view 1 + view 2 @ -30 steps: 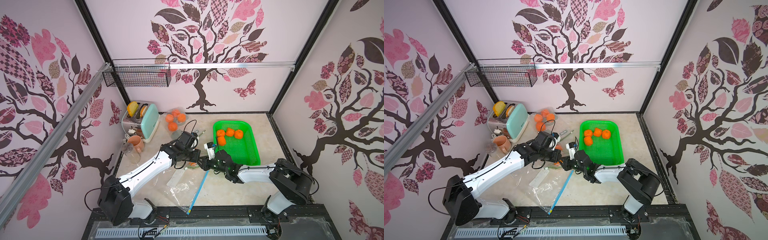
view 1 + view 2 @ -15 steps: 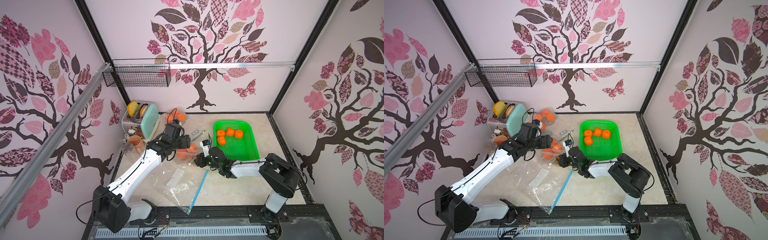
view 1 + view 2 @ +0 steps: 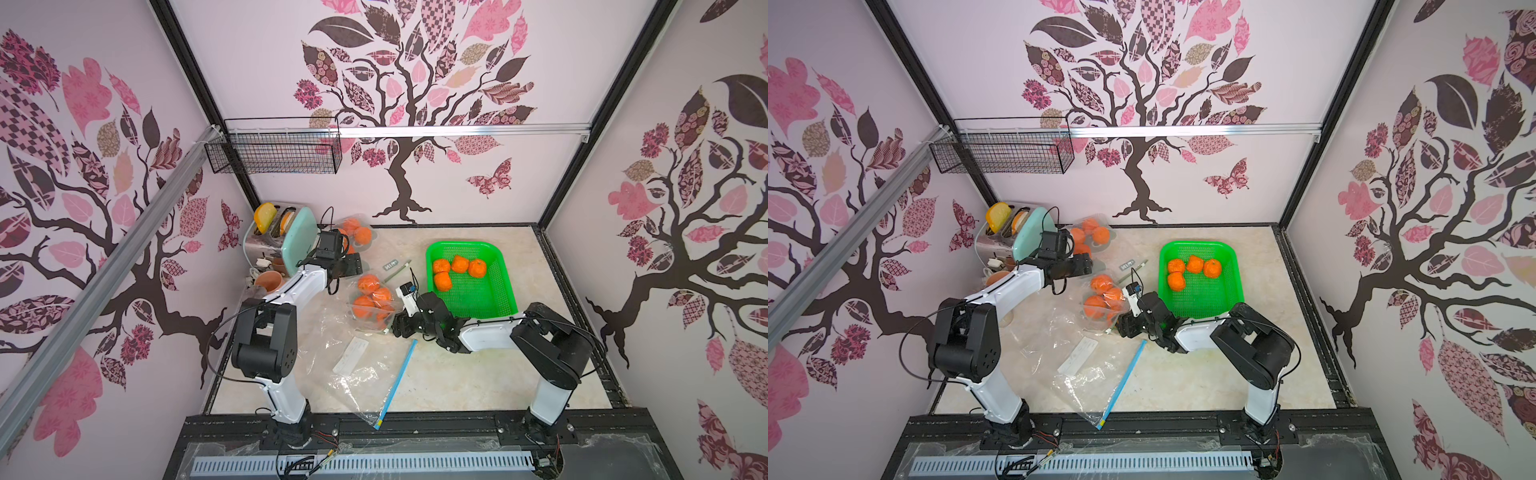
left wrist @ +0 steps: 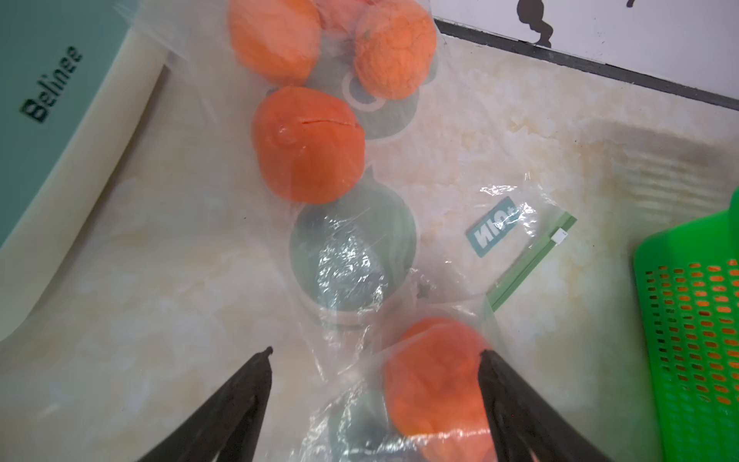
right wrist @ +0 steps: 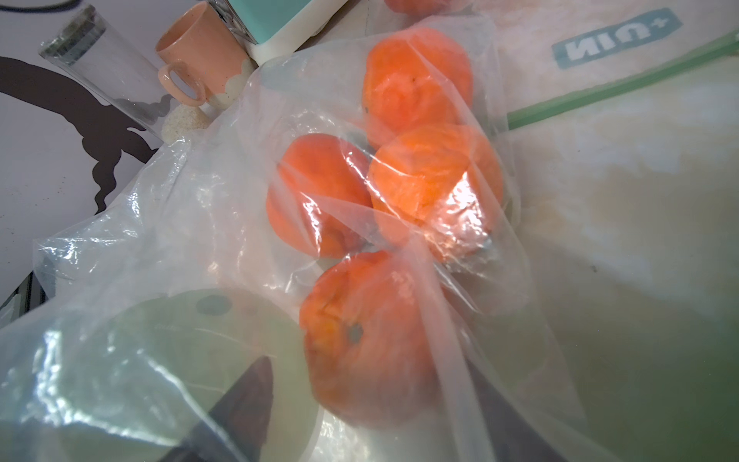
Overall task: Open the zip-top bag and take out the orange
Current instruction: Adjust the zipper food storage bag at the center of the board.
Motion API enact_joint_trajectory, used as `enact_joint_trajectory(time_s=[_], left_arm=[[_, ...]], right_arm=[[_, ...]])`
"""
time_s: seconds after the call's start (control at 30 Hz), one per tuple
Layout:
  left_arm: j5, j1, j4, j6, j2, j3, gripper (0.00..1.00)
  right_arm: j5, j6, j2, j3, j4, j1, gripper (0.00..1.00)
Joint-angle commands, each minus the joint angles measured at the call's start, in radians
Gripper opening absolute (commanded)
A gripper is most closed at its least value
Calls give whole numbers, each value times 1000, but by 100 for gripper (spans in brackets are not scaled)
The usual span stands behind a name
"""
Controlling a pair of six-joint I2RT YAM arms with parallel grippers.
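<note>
Left claw [image 4: 376,351] hangs spread wide, gripping nothing, across the clear zip-top plastic bag [image 3: 376,322] from the bright green perforated plastic basket [image 3: 461,246]; the bag lies on the pale marble-look tabletop [image 3: 457,374] just beside that basket, several round oranges [image 3: 365,306] bunched inside it; right claw [image 3: 394,327] sits between bag and basket's front corner, fingers apart, bag film draped over them, pinching nothing.
</note>
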Motion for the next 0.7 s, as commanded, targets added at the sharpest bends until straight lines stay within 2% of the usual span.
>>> enact_joint_trajectory(time_s=[0.0, 0.13, 0.27, 0.47, 0.67], left_arm=[[96, 1, 106, 39, 48, 37, 84], [102, 1, 130, 56, 115, 57, 85], [180, 1, 29, 89, 170, 91, 84], [249, -1, 1, 62, 80, -27, 79], [263, -1, 57, 8, -18, -176, 64]], right_arm=[[-15, -13, 24, -8, -1, 0, 73], [-5, -21, 27, -8, -10, 0, 74], [-9, -23, 18, -20, -5, 0, 74], [5, -34, 6, -26, -2, -3, 74], [17, -37, -10, -43, 0, -4, 74]])
